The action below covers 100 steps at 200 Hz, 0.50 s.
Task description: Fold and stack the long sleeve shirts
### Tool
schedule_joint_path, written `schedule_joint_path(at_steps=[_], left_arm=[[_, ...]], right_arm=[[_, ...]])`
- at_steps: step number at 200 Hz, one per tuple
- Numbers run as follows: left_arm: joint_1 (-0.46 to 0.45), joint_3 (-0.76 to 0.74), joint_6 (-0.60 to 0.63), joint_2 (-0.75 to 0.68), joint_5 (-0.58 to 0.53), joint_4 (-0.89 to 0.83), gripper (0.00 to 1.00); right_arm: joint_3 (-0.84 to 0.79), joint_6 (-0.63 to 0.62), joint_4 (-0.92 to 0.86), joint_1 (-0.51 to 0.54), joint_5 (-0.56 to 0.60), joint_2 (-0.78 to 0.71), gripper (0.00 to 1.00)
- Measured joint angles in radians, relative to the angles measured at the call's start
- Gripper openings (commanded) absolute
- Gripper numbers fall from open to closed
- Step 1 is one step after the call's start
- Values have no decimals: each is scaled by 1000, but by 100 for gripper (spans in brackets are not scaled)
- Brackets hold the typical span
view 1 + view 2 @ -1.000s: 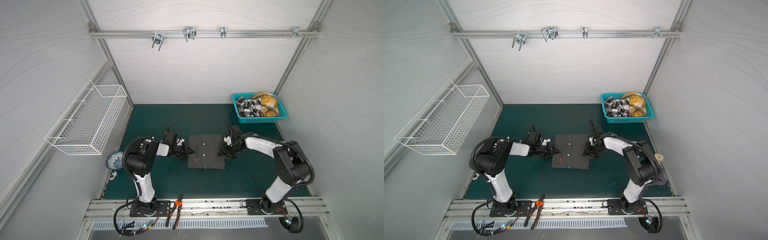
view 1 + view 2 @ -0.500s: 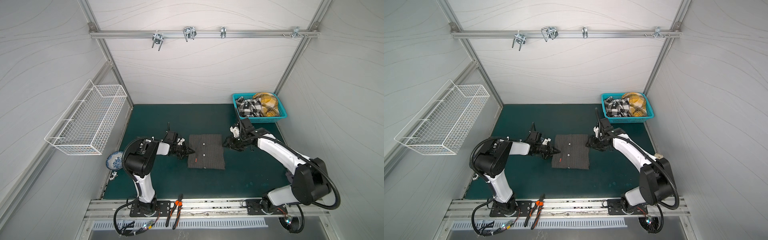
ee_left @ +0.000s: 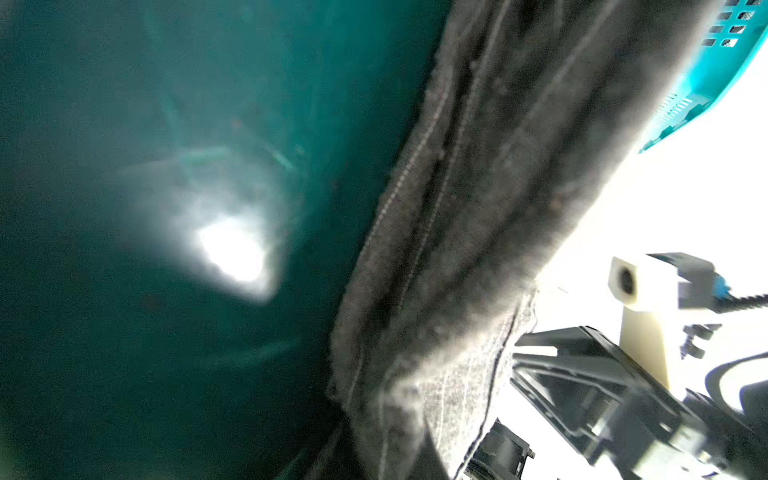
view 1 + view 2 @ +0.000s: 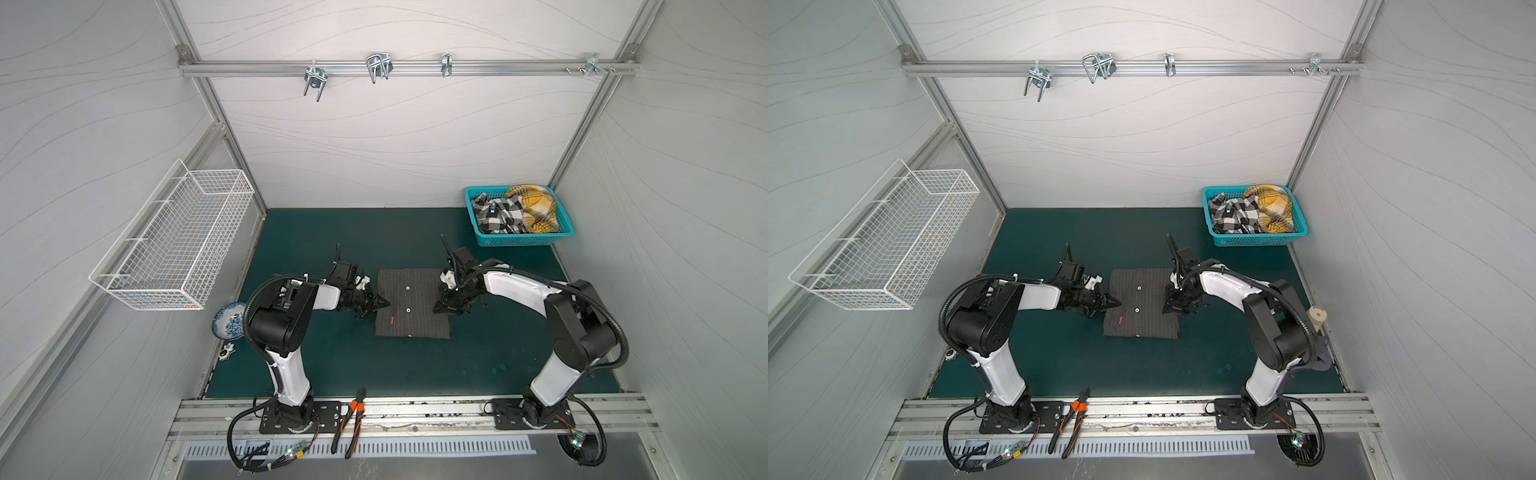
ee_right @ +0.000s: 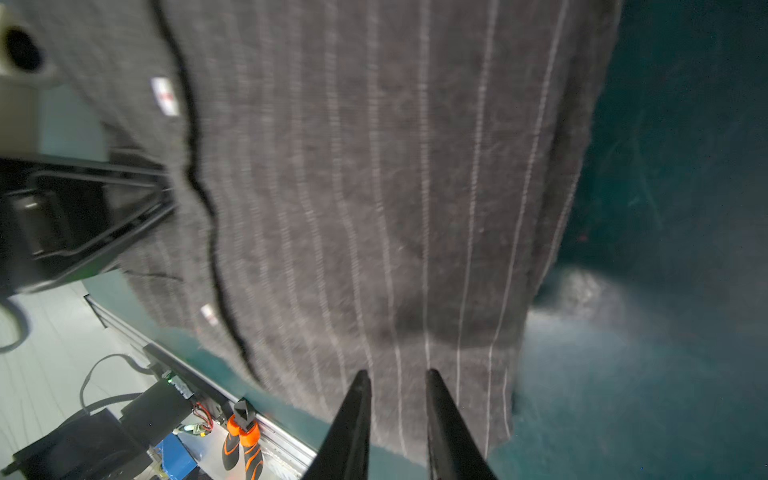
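Note:
A folded long sleeve shirt (image 4: 411, 303) (image 4: 1142, 303), charcoal with pale pinstripes and white buttons, lies flat in the middle of the green mat. My left gripper (image 4: 384, 302) (image 4: 1116, 303) is shut, its tip touching the shirt's left edge. The left wrist view shows that edge (image 3: 478, 208) bunched close up, with the jaws hidden, so I cannot tell if cloth is pinched. My right gripper (image 4: 440, 308) (image 5: 397, 374) hovers over the shirt's right edge, open by a narrow gap with nothing between its fingers.
A teal basket (image 4: 523, 240) at the back right holds plaid clothes. A white wire basket (image 4: 178, 245) hangs on the left wall. A blue-and-white bowl (image 4: 228, 324) sits by the left arm's base. Orange pliers (image 4: 351, 419) lie on the front rail.
The right arm swung out toward the back right, then came back to the shirt's right edge with its jaws narrower. The left gripper and the shirt have not moved.

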Motion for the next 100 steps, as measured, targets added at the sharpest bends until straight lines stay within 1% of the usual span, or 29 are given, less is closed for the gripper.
schedule_joint_path(at_steps=[49,84,100], left_arm=[[-3,-3,0,-5,-10,0,0],[-3,-5,0,-6,-13,0,0],[-4,-6,0,-7,-14,1,0]], right_arm=[[6,11,7,8,-3,39,25],[16,15,-1,10,5,36,35],[24,12,-21,11,20,17,38]])
